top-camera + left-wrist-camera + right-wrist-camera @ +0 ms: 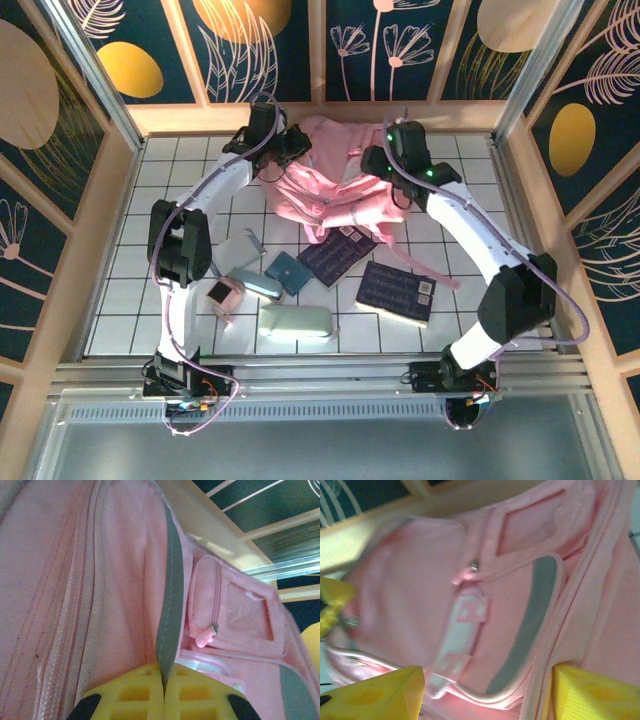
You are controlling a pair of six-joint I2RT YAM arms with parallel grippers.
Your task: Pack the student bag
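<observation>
Pink student bag (330, 195) | left tool (163, 677) clamps grey strip (173, 590) | overhead: navy notebooks (397, 291)

Overhead cam — wrist cams close-up on bag (320, 200)

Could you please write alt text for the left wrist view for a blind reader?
The left pincer, shut, pinches a grey trim strip of the pink student bag. Beyond lies a small zipped pocket with a pink zip pull.

Tiled table (130, 310): student bag (330, 195), notebooks (397, 290), cases (295, 322).
</observation>
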